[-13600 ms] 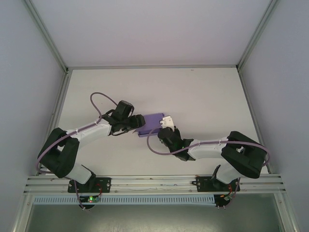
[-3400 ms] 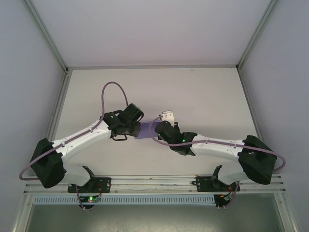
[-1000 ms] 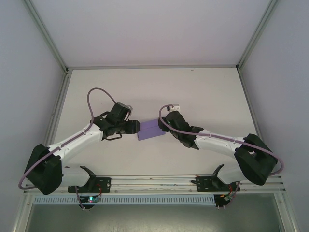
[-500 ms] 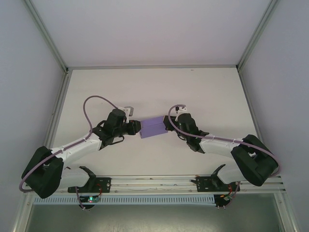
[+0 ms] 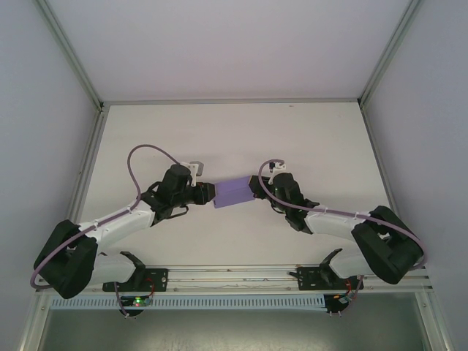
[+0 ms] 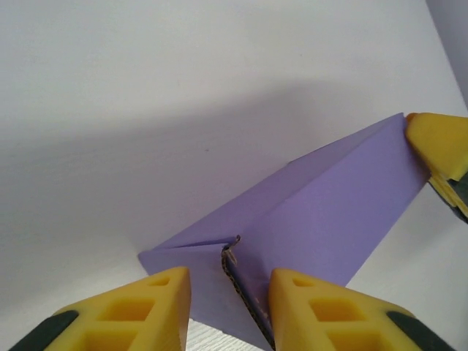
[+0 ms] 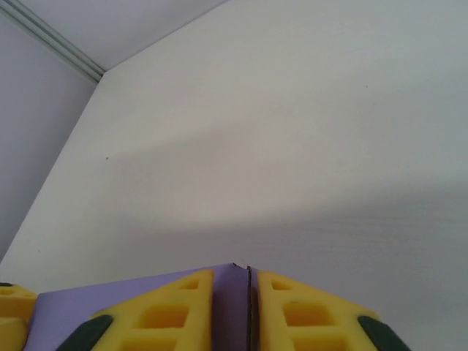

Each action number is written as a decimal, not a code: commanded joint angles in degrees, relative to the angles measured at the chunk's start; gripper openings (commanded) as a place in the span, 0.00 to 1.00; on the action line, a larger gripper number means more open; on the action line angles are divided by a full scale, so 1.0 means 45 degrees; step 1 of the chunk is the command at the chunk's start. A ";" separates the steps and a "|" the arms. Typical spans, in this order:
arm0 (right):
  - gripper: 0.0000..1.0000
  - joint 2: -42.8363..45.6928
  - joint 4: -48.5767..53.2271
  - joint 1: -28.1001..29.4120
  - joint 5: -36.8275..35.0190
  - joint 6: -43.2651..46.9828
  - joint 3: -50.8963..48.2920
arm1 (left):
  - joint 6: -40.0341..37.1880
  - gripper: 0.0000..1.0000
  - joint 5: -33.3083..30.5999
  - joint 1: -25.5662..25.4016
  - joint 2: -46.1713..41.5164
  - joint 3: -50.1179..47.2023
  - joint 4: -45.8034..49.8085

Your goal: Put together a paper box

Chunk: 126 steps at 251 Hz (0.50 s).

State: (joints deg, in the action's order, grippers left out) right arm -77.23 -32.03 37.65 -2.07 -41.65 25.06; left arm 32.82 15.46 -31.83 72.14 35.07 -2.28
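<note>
From above, the thin purple paper box (image 5: 235, 192) is raised above the white table (image 5: 307, 139), seemingly folded into a cuboid with its end flaps probably left to close. Both arms are reaching inward, the left gripper (image 5: 209, 193) and right gripper (image 5: 256, 187) meeting its ends. Left wrist: jaws are standing partly open, straddling a flap edge. Right wrist: jaws are sitting nearly together around a panel edge; I cannot tell whether they are pinching it.

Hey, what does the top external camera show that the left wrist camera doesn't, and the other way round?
Top external: the left arm and right arm whole, the white table edge to edge, and the small purple paper box spanning between the left pincer and right pincer. Left wrist: up close, a raw cut paper edge standing between its yellow fingers, and a crease along the box. Shared: the box, the table surface, both pincers' tips.
</note>
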 commanded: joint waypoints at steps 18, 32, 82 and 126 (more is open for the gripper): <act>0.39 0.0848 0.4234 0.0268 0.0494 0.0815 0.0235 | -0.0799 0.50 -0.0195 -0.0010 -0.0006 0.0965 0.2750; 0.45 0.1168 0.4641 0.0257 0.0391 0.1165 0.0657 | -0.1077 0.57 -0.0120 0.0004 -0.0212 0.1395 0.2947; 0.58 0.1750 0.5682 0.0135 0.0482 0.2455 0.2267 | -0.1805 0.97 -0.1249 0.0018 -0.0925 0.2963 0.4380; 0.95 0.1968 0.5910 -0.0305 0.1789 0.4995 0.2995 | -0.2020 1.00 -0.2955 0.0021 -0.1411 0.3884 0.5442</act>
State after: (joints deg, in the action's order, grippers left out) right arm -69.87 -8.21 37.71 0.16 -30.50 35.68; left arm 26.06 9.78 -31.86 67.59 49.52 15.44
